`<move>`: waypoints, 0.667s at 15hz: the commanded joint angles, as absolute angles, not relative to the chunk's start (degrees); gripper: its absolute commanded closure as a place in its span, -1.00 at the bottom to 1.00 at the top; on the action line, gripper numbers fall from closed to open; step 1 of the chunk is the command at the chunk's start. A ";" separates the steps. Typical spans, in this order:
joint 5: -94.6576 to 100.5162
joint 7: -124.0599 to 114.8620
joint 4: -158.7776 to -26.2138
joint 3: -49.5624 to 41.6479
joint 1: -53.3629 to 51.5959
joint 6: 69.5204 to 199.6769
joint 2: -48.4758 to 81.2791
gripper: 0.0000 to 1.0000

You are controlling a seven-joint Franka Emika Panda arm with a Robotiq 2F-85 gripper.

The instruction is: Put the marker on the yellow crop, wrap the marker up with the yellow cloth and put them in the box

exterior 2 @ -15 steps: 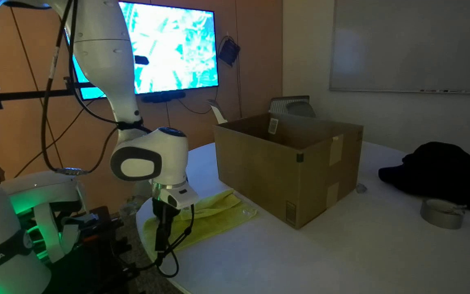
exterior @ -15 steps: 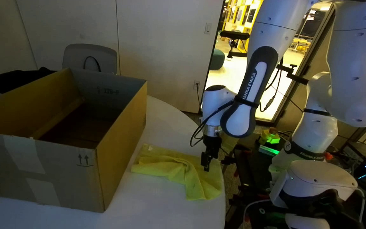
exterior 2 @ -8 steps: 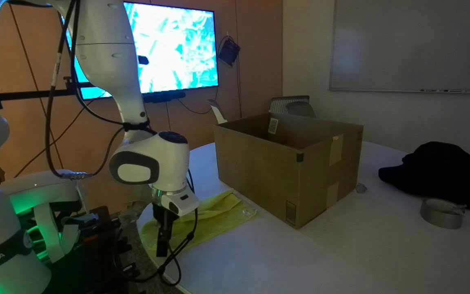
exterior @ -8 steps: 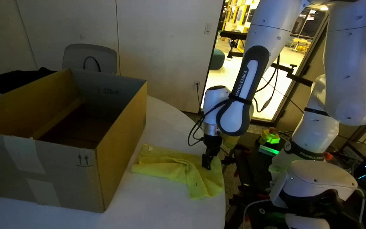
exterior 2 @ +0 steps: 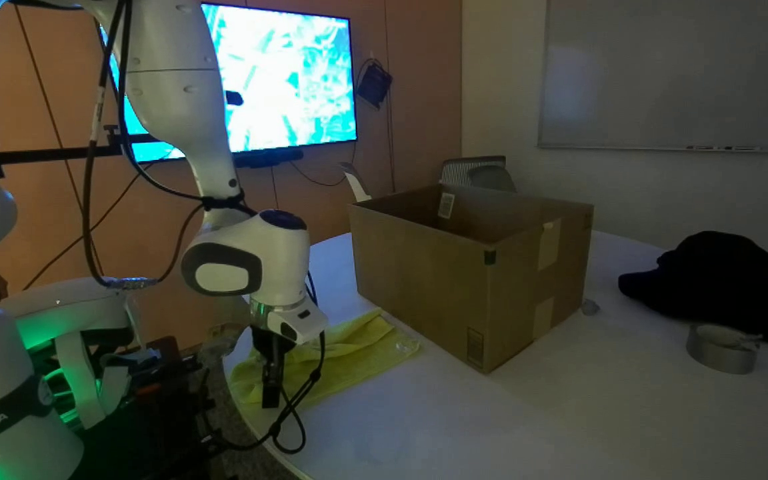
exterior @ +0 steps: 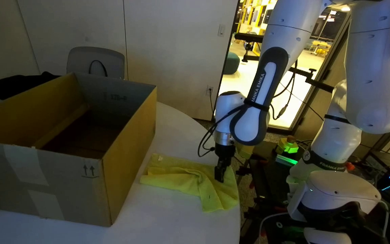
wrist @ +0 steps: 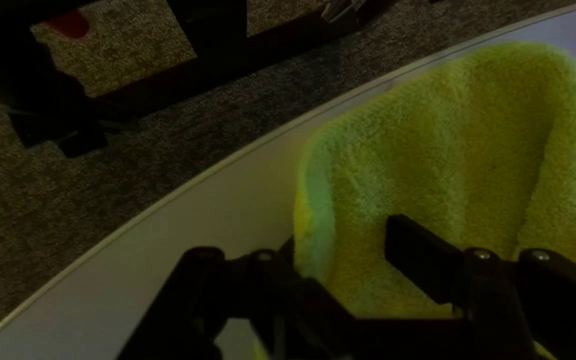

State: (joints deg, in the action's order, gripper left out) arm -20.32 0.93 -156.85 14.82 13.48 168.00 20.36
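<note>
Dim room, white tabletop (exterior: 168, 217). We see cardboard box (exterior: 68, 173) inward from curved right edge; yellow cloth (exterior: 188, 183) rumpled by that edge, marker out of sight; gripper (exterior: 219, 179) at cloth, fingers (wrist: 418, 255) apart. Wrapping step, we judge; next calls for pinching, folding.

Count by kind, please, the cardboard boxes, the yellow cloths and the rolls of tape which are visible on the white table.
Cardboard box: 1
Yellow cloth: 1
Roll of tape: 1
Total: 3
</note>
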 commanded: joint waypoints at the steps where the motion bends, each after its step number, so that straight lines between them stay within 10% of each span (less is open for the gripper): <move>1: -18.77 0.57 -156.47 14.09 9.75 167.92 17.84 0.59; 5: -17.14 0.20 -156.31 13.16 6.43 167.63 15.25 0.98; 10: -15.53 -1.05 -156.50 11.62 2.59 167.85 11.62 0.93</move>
